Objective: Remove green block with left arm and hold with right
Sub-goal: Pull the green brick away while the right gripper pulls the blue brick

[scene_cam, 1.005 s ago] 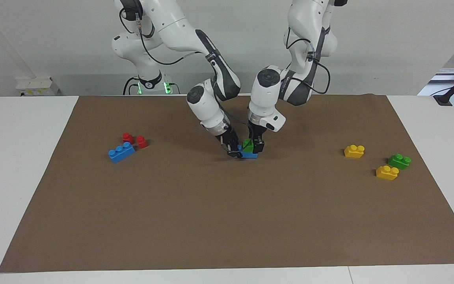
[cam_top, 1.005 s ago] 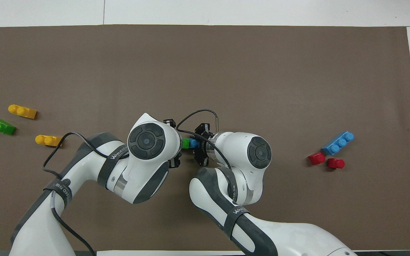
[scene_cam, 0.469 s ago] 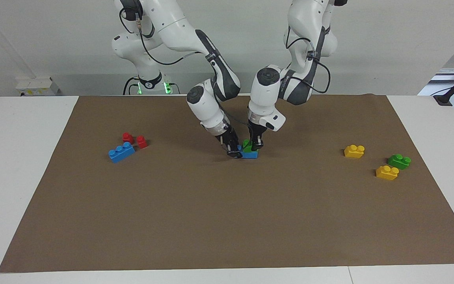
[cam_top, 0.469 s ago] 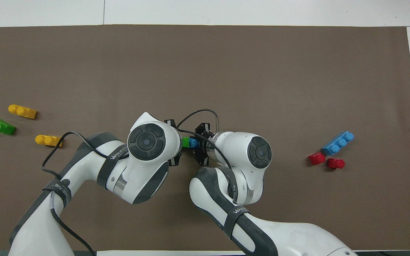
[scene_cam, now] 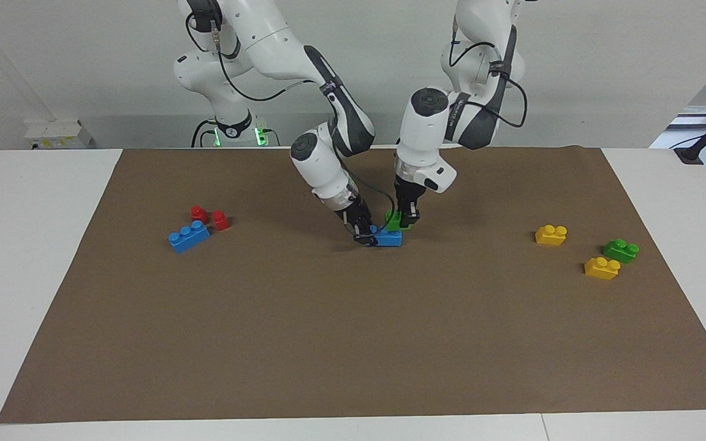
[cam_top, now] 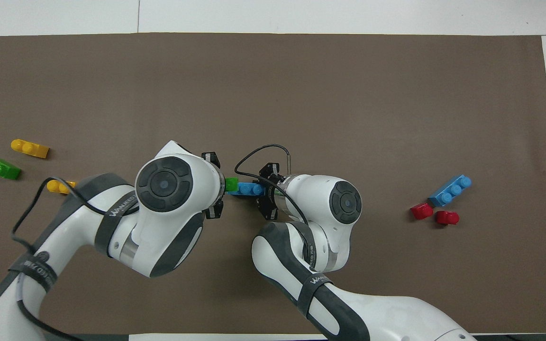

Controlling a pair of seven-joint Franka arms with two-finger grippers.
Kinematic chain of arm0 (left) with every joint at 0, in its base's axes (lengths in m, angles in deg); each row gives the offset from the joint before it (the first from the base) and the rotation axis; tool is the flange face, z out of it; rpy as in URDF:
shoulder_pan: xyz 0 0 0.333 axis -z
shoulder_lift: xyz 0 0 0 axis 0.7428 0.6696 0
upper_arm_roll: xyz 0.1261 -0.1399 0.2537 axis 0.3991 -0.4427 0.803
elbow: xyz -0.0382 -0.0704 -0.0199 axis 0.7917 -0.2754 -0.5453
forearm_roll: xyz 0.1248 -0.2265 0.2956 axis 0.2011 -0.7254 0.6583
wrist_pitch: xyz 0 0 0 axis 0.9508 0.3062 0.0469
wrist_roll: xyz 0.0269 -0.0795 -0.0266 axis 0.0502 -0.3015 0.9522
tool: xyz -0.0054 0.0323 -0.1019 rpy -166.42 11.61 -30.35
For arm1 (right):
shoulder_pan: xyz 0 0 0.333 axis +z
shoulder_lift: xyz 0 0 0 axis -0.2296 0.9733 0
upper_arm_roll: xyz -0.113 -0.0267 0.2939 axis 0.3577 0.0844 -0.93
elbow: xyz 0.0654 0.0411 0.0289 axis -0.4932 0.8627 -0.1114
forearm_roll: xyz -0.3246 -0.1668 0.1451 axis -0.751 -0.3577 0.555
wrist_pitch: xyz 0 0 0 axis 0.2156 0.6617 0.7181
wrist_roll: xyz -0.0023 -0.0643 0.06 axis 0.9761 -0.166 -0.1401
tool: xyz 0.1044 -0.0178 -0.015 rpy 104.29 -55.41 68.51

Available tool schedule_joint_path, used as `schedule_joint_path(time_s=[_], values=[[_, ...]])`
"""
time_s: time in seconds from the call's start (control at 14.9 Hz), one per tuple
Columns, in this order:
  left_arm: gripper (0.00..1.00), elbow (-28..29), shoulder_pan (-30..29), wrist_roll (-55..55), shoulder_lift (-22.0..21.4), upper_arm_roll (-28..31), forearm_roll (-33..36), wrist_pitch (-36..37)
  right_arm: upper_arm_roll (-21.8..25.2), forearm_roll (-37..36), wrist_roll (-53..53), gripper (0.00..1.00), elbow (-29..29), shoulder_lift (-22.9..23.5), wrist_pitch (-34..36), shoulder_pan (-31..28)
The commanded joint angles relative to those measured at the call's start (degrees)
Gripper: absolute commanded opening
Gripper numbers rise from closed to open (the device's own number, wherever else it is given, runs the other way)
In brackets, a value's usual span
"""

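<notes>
A small green block [scene_cam: 396, 222] hangs pinched in my left gripper [scene_cam: 408, 218], which is shut on it. It is just over the end of a blue brick [scene_cam: 388, 238] that points toward the left arm's end of the table. Whether the two still touch I cannot tell. My right gripper [scene_cam: 364, 236] is shut on the blue brick's other end, low on the brown mat [scene_cam: 353, 343]. From overhead the green block [cam_top: 231, 184] shows beside the blue brick [cam_top: 249, 189], and the left wrist hides that gripper's fingertips.
A second green block [scene_cam: 621, 250] and two yellow bricks [scene_cam: 551, 234] [scene_cam: 602, 268] lie toward the left arm's end. Another blue brick [scene_cam: 189, 236] and two red pieces [scene_cam: 198, 213] [scene_cam: 220, 220] lie toward the right arm's end.
My left gripper closed on the green block, then rose and shifted toward the left arm's end, taking the block with it. The right gripper and the blue brick stayed put.
</notes>
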State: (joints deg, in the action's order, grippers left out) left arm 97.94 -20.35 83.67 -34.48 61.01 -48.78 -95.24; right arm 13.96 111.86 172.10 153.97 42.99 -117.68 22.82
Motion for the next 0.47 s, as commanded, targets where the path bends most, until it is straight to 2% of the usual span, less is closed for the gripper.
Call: schedule_joint_path(time_s=[0.0,0.07,0.2,0.4], values=[[0.00,-1.20,-2.74,-5.00,-3.94,0.17,0.03,6.07,-0.09,1.23,-0.36,0.00,-0.52,0.20,-0.39,-1.19],[0.00,-1.64,-4.49,-7.10,-5.08,0.17,-0.06,7.57,-0.09,0.53,-0.54,0.00,-0.70,-0.41,0.66,-2.68],[0.00,-1.64,-8.00,-11.93,-8.33,0.35,-1.28,9.16,0.52,-1.22,-4.64,0.00,-2.27,-2.69,10.11,-7.33],[0.00,-3.30,-14.15,-22.03,-10.63,0.35,-2.96,13.37,0.44,-10.43,-13.78,0.00,-4.83,-4.98,23.31,-18.66]])
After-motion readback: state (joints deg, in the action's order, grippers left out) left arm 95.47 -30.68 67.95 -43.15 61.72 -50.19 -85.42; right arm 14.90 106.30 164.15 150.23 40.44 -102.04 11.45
